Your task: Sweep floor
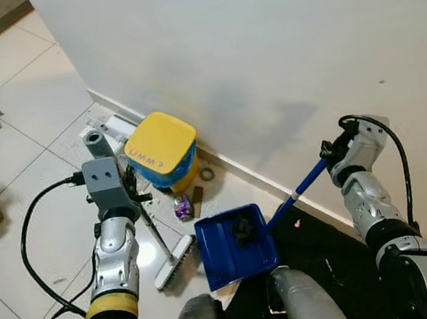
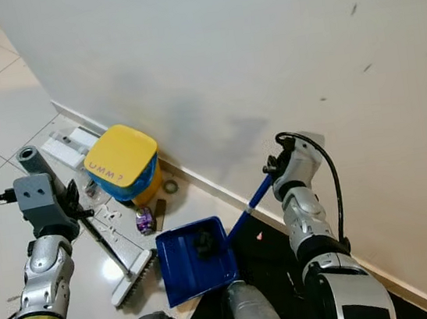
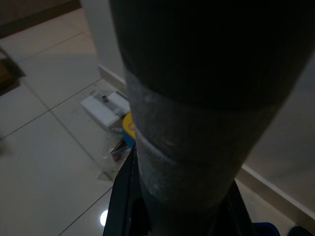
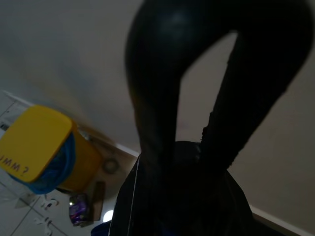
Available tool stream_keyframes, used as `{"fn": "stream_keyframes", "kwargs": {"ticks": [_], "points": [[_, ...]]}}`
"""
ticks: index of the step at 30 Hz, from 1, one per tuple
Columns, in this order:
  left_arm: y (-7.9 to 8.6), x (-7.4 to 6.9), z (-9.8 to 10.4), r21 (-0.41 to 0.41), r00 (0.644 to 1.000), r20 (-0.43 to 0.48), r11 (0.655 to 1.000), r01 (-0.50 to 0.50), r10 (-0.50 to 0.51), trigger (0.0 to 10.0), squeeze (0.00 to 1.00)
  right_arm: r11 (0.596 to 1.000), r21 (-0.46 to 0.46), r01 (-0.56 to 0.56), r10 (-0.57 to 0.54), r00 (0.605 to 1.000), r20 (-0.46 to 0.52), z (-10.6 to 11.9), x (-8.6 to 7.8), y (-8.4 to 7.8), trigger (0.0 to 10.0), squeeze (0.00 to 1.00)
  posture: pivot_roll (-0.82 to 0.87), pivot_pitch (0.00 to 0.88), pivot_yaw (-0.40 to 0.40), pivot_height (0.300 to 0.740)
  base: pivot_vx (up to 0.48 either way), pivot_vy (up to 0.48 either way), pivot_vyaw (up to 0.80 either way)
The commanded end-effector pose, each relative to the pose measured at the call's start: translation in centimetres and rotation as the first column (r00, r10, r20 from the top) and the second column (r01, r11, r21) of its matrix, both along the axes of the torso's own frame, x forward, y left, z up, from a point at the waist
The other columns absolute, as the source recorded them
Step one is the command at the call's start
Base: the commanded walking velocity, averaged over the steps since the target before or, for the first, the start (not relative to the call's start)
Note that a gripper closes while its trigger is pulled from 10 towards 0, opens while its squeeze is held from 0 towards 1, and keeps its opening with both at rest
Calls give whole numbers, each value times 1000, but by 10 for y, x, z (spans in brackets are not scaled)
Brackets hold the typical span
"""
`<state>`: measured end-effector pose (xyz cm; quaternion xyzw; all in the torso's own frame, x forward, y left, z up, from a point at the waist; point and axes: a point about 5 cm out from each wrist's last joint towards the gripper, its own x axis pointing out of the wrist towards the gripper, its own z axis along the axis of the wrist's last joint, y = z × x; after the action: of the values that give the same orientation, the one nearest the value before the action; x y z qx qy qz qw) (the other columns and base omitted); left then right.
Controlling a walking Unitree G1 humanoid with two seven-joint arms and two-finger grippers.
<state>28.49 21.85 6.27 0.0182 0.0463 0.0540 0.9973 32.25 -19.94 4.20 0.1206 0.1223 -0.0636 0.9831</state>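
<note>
Left eye view: the left gripper (image 1: pixel 127 188) is clamped on the grey handle of a broom (image 1: pixel 172 263), whose white head rests on the tiled floor (image 1: pixel 24 98) just beside a blue dustpan (image 1: pixel 230 252). The right gripper (image 1: pixel 337 151) is closed on the dustpan's blue handle, near the wall (image 1: pixel 260 35). A dark clump of dirt (image 1: pixel 244 228) already lies in the pan, so part of the sweep looks done; a small purple wrapper (image 1: pixel 182 206) and pale scraps lie loose on the tiles beside a yellow-lidded tub (image 1: pixel 161 150), apparently the work left.

Right eye view: the same scene, with the broom head between the scraps and the pan.

Left wrist view: the grey broom handle (image 3: pixel 192 123) close up, gripped; beyond it, tiles and white packaging (image 3: pixel 106 105) at the skirting.

Right wrist view: two black fingers (image 4: pixel 157 88) closed around the dark handle end, the tub and wrapper below.
</note>
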Motion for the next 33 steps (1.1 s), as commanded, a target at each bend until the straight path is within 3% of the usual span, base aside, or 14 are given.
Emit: {"fn": "stream_keyframes", "kwargs": {"ticks": [1,7,11,13,14,16,21,24,29,30,33], "points": [[0,-3,4,9,999,36,1000,2,-2,10000,0,999,-34,42,-42,999,15,5,1,-10,10000,0,67,159,-36,740,0,0,0],[4,-6,4,20,999,36,1000,-6,5,10000,0,982,-89,169,-170,985,-1,8,-2,-29,10000,0,67,155,-33,740,0,0,0],[9,-6,6,43,999,42,999,-23,21,10000,0,946,-123,298,-300,954,2,8,-8,-45,10000,0,67,154,-33,740,0,0,0],[9,-6,6,43,999,42,999,-23,21,10000,0,946,-123,298,-300,954,2,8,-8,-45,10000,0,67,154,-33,740,0,0,0],[13,-3,10,64,998,61,998,-29,25,10000,0,921,-85,379,-380,925,6,8,-9,-48,10000,0,67,178,-21,740,0,0,0],[14,-1,12,68,997,68,997,-26,22,10000,0,916,-60,397,-398,917,2,7,-9,-48,10000,0,67,178,-21,740,0,0,0],[23,11,25,76,994,104,997,-25,17,10000,0,904,133,406,-407,913,-26,8,0,-28,10000,0,60,222,-10,740,0,0,0],[28,16,33,72,990,134,996,-49,39,10000,0,900,183,396,-399,917,-24,11,5,-20,10000,0,57,249,-9,740,0,0,0],[33,22,42,75,985,167,995,-66,52,10000,0,897,189,399,-405,914,-6,18,11,-12,10000,0,57,262,-12,740,0,0,0],[36,27,49,83,980,189,993,-81,64,10000,0,909,142,392,-400,916,31,25,16,-10,10000,0,62,304,-21,740,0,0,0],[40,32,56,93,975,210,991,-96,75,10000,0,914,122,386,-396,915,70,35,22,-6,10000,0,62,322,-28,740,0,0,0]]}}
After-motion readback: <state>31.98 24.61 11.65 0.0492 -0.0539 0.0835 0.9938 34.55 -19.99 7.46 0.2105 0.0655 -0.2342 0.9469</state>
